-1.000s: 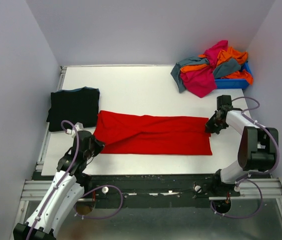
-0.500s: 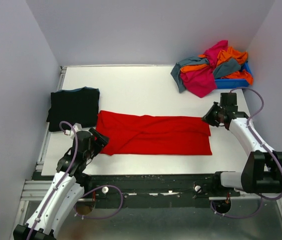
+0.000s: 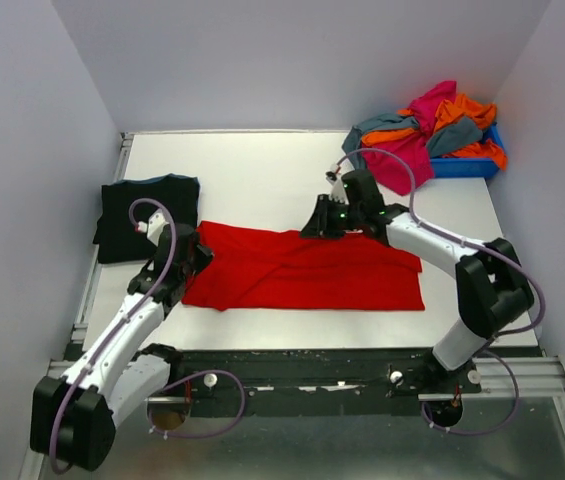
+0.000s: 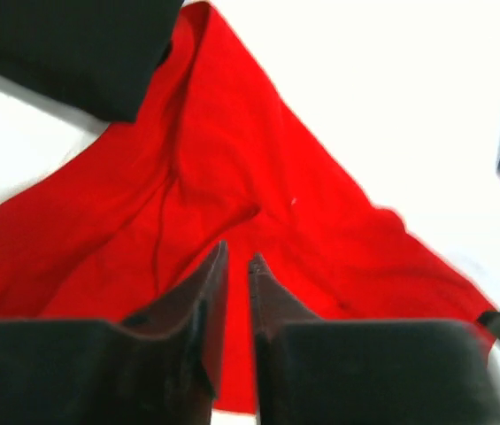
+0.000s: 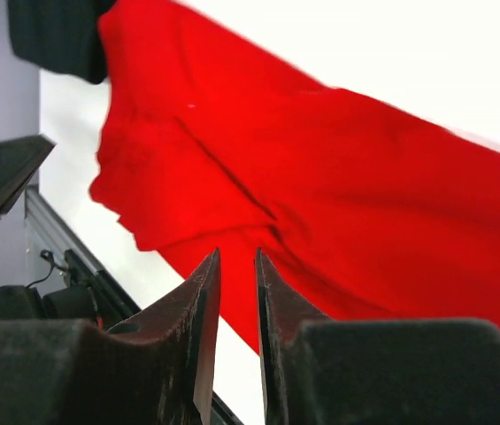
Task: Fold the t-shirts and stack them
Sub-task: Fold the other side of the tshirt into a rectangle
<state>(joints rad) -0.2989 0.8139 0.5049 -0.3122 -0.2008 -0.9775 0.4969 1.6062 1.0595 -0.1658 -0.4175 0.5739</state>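
Observation:
A bright red t-shirt (image 3: 302, 268) lies as a long folded strip across the middle of the white table (image 3: 262, 170). It also fills the left wrist view (image 4: 232, 177) and the right wrist view (image 5: 320, 159). A folded black t-shirt (image 3: 149, 215) with blue trim lies at the left. My left gripper (image 3: 190, 252) hovers over the red shirt's left end, jaws closed and empty (image 4: 236, 261). My right gripper (image 3: 314, 226) is over the middle of the shirt's far edge, narrowly open with nothing between its fingers (image 5: 236, 257).
A heap of magenta, orange and grey-teal t-shirts (image 3: 417, 135) spills out of a blue plastic bin (image 3: 467, 166) at the back right corner. Purple walls enclose the table. A metal rail (image 3: 302, 380) runs along the near edge.
Both grippers have let go of the red shirt's ends. The right arm swung left from the shirt's right end to its middle. The left gripper moved away from the near edge towards the black shirt.

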